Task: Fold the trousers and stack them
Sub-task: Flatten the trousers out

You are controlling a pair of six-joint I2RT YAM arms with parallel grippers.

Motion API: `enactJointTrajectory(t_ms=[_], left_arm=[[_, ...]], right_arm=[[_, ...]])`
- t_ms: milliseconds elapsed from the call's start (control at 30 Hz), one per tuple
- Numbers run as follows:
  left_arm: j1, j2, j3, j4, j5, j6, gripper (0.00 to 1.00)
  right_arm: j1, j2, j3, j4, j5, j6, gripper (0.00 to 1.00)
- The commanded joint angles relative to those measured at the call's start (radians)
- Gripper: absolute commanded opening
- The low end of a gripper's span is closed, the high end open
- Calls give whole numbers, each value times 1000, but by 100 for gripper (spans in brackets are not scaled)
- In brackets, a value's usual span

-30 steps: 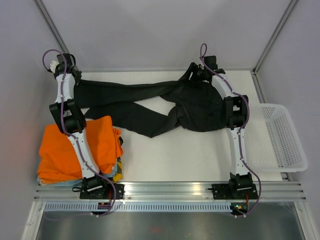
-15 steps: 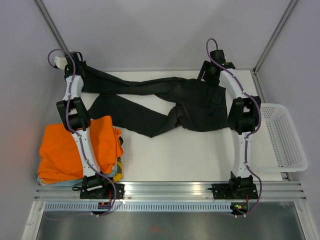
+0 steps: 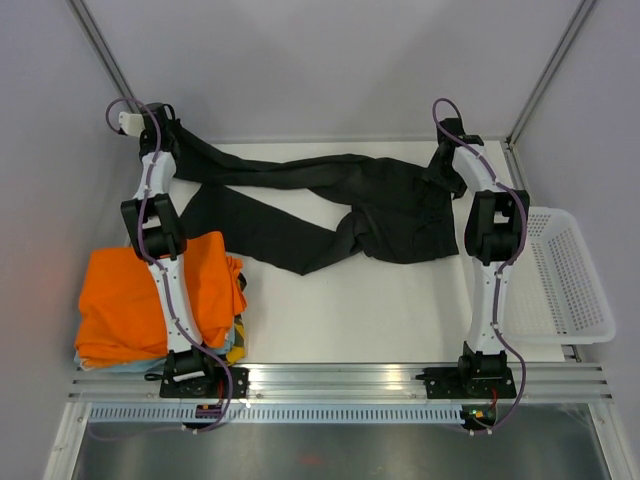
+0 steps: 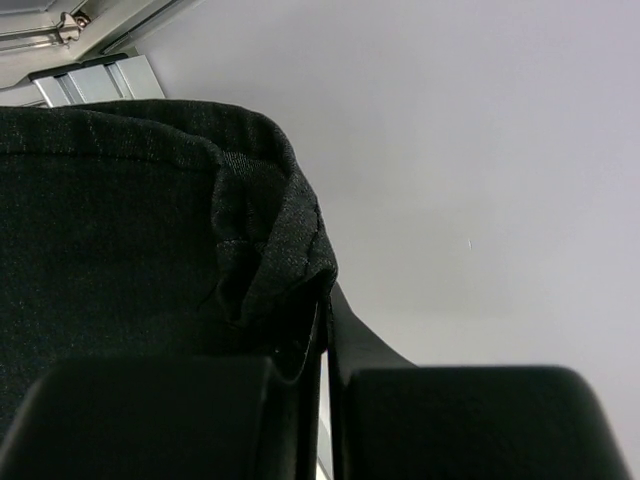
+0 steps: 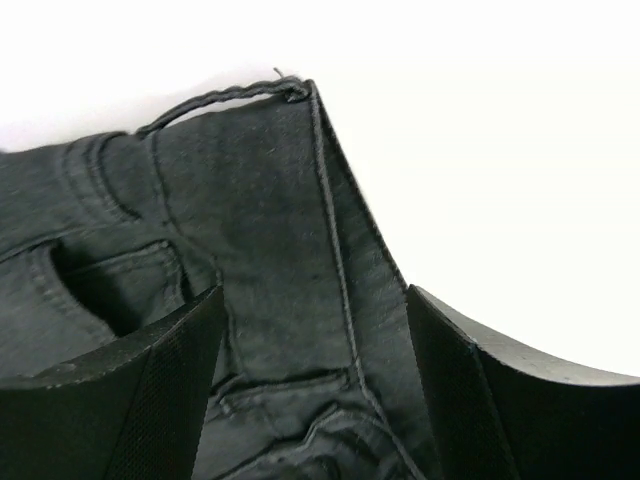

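White desk [image 3: 350, 320] under pale grey walls carries the black, long-legged fabric trousers [image 3: 390, 215] across its far half. The wide waist lies flat at the far right, and the two legs run leftward, crossing each other. One leg end is raised off the desk at the far left corner, clamped tight between the left fingers [image 4: 360, 400], its hem bunched above them. The right fingers [image 5: 140, 400] stand spread apart over the waistband corner, the cloth lying loose between them, not pinched. A folded bright orange garment [image 3: 150, 300] sits on other folded cloth at the near left. A white plastic mesh basket [image 3: 560, 270] stands beside the desk's right edge.
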Motion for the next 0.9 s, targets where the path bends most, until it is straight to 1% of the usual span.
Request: enactJointTrajectory(t_ms=[0, 33, 133, 200, 233, 333, 400, 433, 467, 533, 633, 733, 767, 833, 867], left_arm=[[3, -68, -6, 26, -15, -2, 2], [3, -72, -19, 20, -16, 1, 2], [3, -91, -20, -31, -27, 24, 2], [3, -104, -20, -72, -30, 33, 2], [4, -118, -22, -89, -32, 36, 2], [6, -155, -23, -164, -33, 39, 2], [3, -181, -25, -213, -44, 35, 2], [3, -195, -26, -265, -62, 30, 2], [3, -225, -26, -301, -79, 23, 2], [3, -264, -45, -362, -128, 10, 2], [3, -364, -94, -384, -170, 12, 2], [3, -448, -105, -442, -237, 24, 2], [4, -465, -103, -469, -248, 30, 2], [3, -512, -100, -499, -268, 46, 2], [3, -526, -99, -517, -271, 46, 2]], right_arm=[[14, 45, 0, 21, 23, -21, 79], [14, 56, 3, 24, 21, -20, 78], [13, 81, 3, 44, 14, -21, 69], [8, 95, 3, 76, 2, -29, 51], [5, 98, 10, 86, -11, -29, 33], [-12, 104, 45, 74, -19, -20, 0], [-20, 78, 48, 70, 0, -24, 0], [-27, 64, 46, 69, 14, -35, 0], [-64, 52, 42, 67, 20, -44, 0], [-85, 14, 30, 67, 31, -61, 0], [-124, -36, 0, 96, 11, -110, 0], [-132, -71, -35, 155, -89, -190, 0], [-130, -77, -47, 187, -170, -205, 0], [-129, -100, -95, 224, -251, -224, 0], [-124, -109, -110, 256, -323, -230, 0]])
